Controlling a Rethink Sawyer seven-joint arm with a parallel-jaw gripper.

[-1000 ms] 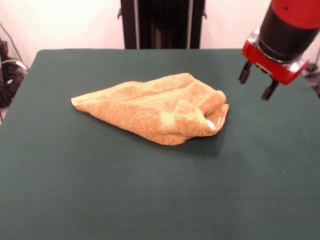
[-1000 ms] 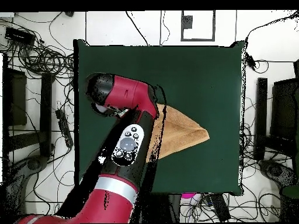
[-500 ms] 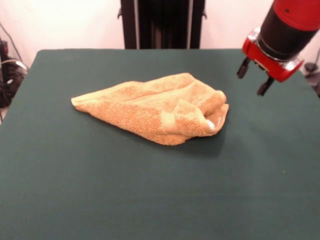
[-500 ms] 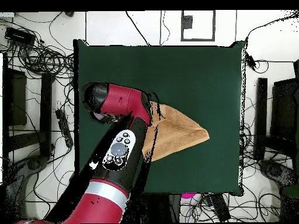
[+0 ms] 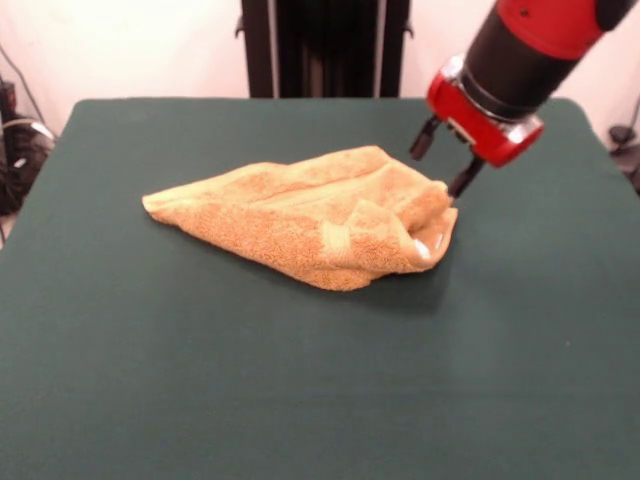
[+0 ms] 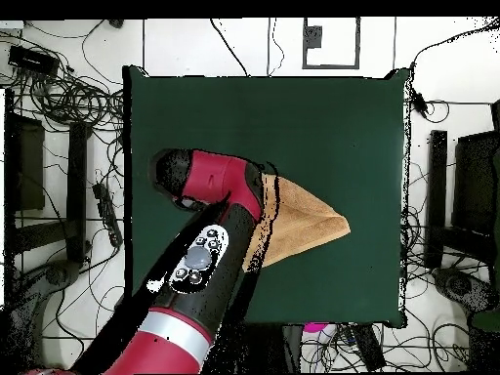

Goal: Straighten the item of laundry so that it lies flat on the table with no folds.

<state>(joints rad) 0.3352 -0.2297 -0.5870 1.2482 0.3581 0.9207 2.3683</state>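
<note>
The item of laundry (image 5: pixel 310 220) is an orange-tan towel lying crumpled and folded over itself near the middle of the dark green table (image 5: pixel 200 380). A white label shows at its right end. My gripper (image 5: pixel 444 166) hangs open just above the towel's far right corner, with nothing between its two dark fingers. In the overhead view the red arm (image 6: pixel 210 181) covers the left part of the towel (image 6: pixel 308 225), and the gripper itself is hidden beneath the arm.
Cables and stands (image 6: pixel 68 127) lie on the floor around the table (image 6: pixel 332 127). A black pedestal column (image 5: pixel 325 45) rises behind the table's far edge.
The gripper has moved left and slightly down, from over bare table at the right toward the towel's right corner. The towel has not moved.
</note>
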